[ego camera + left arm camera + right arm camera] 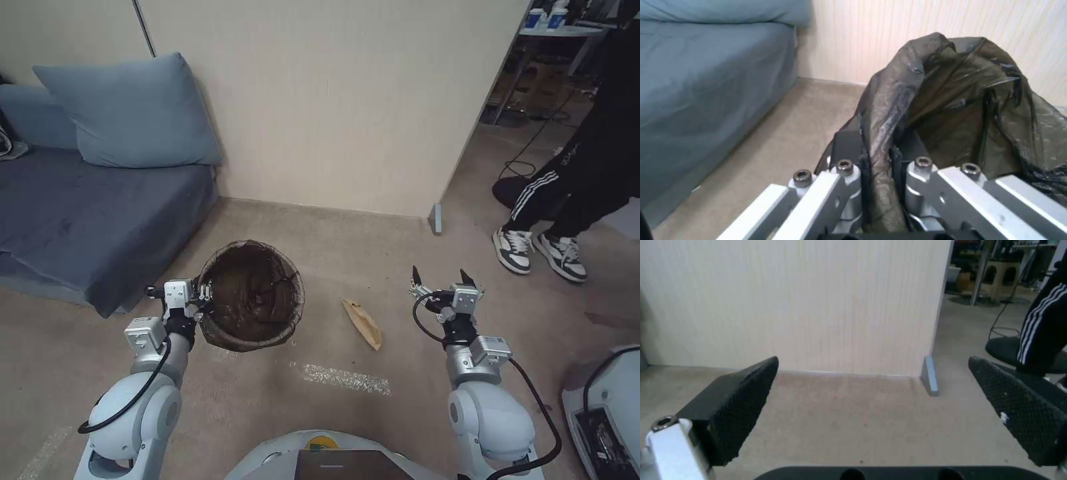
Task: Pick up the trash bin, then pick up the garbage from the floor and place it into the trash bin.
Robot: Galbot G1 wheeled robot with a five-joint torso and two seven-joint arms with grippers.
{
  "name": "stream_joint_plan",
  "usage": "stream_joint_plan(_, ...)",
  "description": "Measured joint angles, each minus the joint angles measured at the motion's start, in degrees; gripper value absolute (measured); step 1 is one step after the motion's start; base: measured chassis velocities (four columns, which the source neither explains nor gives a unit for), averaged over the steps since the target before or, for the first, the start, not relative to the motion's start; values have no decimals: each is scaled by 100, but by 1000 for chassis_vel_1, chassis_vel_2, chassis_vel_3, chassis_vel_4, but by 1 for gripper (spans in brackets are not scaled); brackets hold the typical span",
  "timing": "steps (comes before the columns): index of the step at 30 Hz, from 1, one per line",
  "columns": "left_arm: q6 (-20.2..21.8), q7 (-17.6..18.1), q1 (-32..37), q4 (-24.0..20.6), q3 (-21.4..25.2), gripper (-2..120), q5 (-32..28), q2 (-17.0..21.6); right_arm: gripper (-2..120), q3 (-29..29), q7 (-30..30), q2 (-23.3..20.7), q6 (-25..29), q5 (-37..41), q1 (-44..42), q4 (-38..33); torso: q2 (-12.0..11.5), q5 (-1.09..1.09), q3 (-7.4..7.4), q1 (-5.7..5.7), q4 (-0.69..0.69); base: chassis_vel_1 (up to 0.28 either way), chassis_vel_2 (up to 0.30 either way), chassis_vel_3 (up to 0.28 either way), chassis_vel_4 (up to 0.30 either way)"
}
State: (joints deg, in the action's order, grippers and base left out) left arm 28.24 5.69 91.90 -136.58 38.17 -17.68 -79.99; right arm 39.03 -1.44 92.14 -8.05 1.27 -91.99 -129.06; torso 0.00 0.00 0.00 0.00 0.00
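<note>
We're clamping L gripper (202,294) on the brown-bag-lined round bin's (252,297) rim; R gripper (440,275) is hanging spread wide, flat brown paper wrapper (362,323) just left of it.

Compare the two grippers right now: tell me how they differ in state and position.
The left gripper is shut on the bag-lined rim of the trash bin; the right gripper is open and holds nothing. The left gripper sits at the bin's edge near the sofa; the right gripper hovers over bare floor, to the right of the brown paper wrapper. Both reach forward at a similar height.
</note>
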Motion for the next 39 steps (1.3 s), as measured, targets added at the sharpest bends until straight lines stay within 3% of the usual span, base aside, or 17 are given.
stream_joint_plan(20,5,12,34,-50,93,7,-64,31,100,7,-16,-19,-226,169,161,169,0,0,0,0,0,-53,61,54,-53)
stream_joint_plan(24,51,152,21,-50,141,7,-189,149,100,-81,-15,-717,-618,597,483,742,0,2,0,0,2,0,0,0,0)
stream_joint_plan(25,51,152,21,-50,141,7,-189,149,100,-81,-15,-717,-618,597,483,742,0,2,0,0,2,0,0,0,0)
stream_joint_plan(29,95,240,73,-70,108,7,-191,154,100,-201,-129,-1395,-825,1370,723,1458,0,2,0,0,1,0,0,0,0)
stream_joint_plan(39,181,358,131,-278,164,7,-145,151,100,-712,-318,-2154,-852,2324,966,2402,0,1,0,0,1,0,0,0,0)
